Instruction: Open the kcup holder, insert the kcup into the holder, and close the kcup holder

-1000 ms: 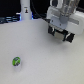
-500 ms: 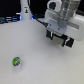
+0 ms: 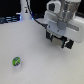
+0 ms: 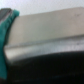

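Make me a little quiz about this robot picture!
1. True or false: the gripper is holding the kcup.
2. What colour is the kcup's top? A) red B) green C) blue
3. Fill in: the kcup lies on the white ____.

Key: 1. False, the kcup lies apart from the gripper, toward the exterior view's left. 2. B. 3. table.
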You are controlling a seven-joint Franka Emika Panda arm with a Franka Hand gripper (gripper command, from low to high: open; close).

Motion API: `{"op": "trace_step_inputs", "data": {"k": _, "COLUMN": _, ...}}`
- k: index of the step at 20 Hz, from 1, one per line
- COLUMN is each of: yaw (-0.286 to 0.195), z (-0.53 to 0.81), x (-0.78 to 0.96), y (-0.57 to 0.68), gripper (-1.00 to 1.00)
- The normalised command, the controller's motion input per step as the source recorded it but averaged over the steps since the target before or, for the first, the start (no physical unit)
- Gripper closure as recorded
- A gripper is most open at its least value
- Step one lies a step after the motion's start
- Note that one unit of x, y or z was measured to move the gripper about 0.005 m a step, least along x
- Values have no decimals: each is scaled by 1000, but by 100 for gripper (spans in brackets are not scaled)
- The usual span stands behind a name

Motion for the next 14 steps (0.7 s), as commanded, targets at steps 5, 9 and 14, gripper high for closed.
{"op": "trace_step_inputs", "data": {"k": 5, "yaw": -138, "z": 270, "x": 391, "y": -282, "gripper": -100}}
{"op": "trace_step_inputs", "data": {"k": 9, "yaw": -190, "z": 307, "x": 326, "y": -551, "gripper": -100}}
{"op": "trace_step_inputs", "data": {"k": 14, "yaw": -197, "z": 210, "x": 292, "y": -664, "gripper": -100}}
